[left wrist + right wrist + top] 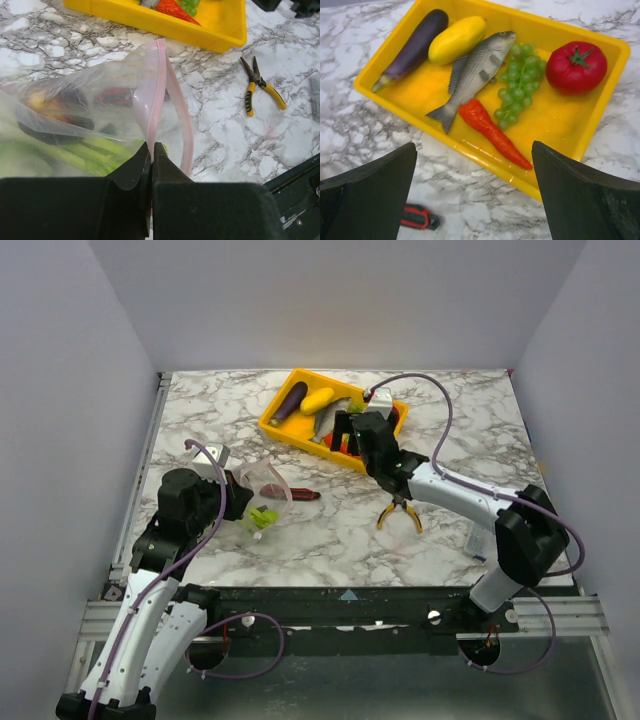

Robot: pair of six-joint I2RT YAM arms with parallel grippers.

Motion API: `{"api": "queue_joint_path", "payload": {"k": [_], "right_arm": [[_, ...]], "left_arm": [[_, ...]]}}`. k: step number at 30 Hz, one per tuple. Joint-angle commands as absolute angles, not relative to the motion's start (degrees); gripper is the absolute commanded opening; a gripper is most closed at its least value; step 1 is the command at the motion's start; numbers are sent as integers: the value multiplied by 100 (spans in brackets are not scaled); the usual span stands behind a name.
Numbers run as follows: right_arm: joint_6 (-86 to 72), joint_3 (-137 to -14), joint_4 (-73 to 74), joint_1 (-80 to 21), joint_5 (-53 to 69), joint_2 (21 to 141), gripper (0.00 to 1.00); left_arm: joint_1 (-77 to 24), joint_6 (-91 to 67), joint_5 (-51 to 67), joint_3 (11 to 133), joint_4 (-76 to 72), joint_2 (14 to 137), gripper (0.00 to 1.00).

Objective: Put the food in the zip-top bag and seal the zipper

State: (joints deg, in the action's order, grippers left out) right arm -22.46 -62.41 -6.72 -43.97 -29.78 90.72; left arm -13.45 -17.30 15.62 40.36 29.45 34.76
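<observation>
A yellow tray (560, 130) holds a purple eggplant (412, 47), a yellow squash (456, 39), a grey fish (475, 70), green grapes (520, 80), a red chili (492, 132) and a red tomato (576, 67). My right gripper (475, 192) is open and empty, just above the tray's near rim. My left gripper (151, 150) is shut on the pinkish zipper (152, 95) of the clear zip-top bag (75, 115). The bag's mouth stands open. Green leek-like food (65, 152) and dark pieces show through it. In the top view the bag (262, 490) lies left of centre.
A red-and-black pocket knife (420, 218) lies on the marble near the tray, also in the top view (303, 494). Yellow-handled pliers (400, 512) lie at centre right, and show in the left wrist view (260, 87). A flat clear pouch (478, 540) lies by the right arm.
</observation>
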Motion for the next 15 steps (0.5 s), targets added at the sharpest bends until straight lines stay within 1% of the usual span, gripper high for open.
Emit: {"api": "queue_joint_path", "payload": {"k": [1,4,12,15], "right_arm": [[-2263,-6901,202,-4004,-3482,9667,99],[-2125,-7256,214,-3719,-3333,10090,97],[-1134,-8515,374,-3426,-4302,11313,97],[-915,-8824,378,-3292,-4376,11663,97]], "left_arm": [[-1310,-1670,1511,4061,2878,3442,0],[-1312,-1678,1521,4045,2881,3435,0],[-1310,-1687,1628,4034,2856,3400,0],[-1310,-1688,1669,4048,2856,3432,0]]}}
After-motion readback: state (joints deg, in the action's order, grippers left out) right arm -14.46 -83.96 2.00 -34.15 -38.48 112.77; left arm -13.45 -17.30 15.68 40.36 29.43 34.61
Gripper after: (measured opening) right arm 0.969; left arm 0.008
